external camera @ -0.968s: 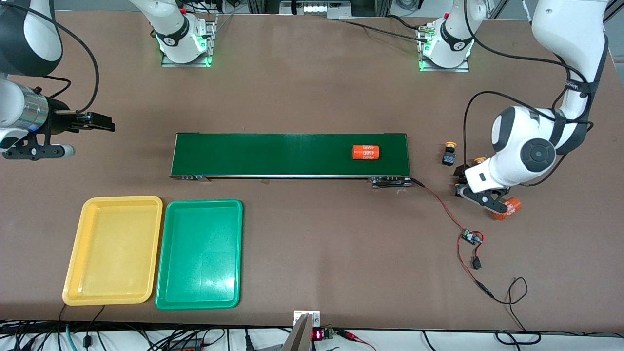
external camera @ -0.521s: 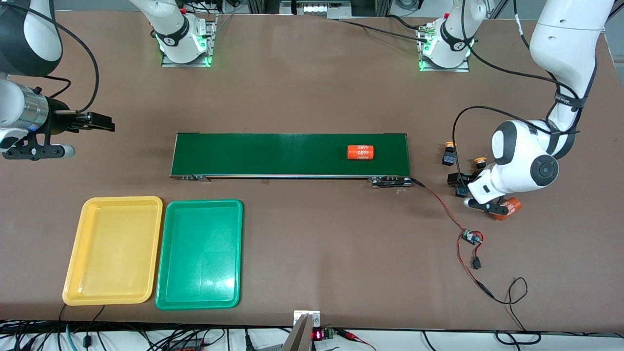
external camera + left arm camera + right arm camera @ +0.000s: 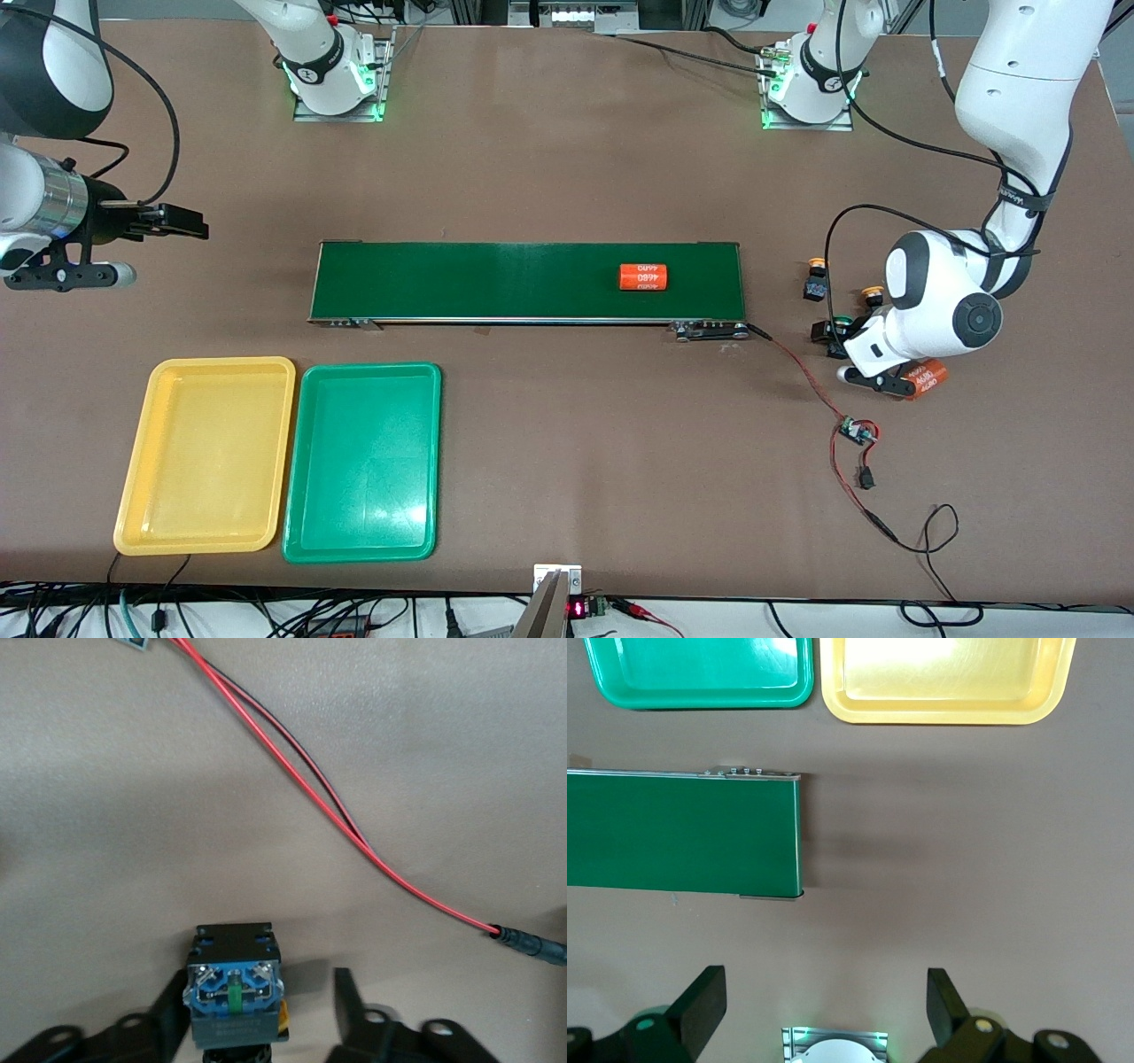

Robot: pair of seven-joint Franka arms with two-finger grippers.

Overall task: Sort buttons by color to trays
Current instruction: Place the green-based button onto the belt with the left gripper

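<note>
Your left gripper (image 3: 252, 1014) sits spread around a green button (image 3: 232, 992); close it next, while the right gripper (image 3: 824, 1005) waits, spread.

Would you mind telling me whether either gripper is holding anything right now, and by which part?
Nothing is held. The left gripper is open around a button, with a gap beside its black body. The right gripper waits open.
</note>
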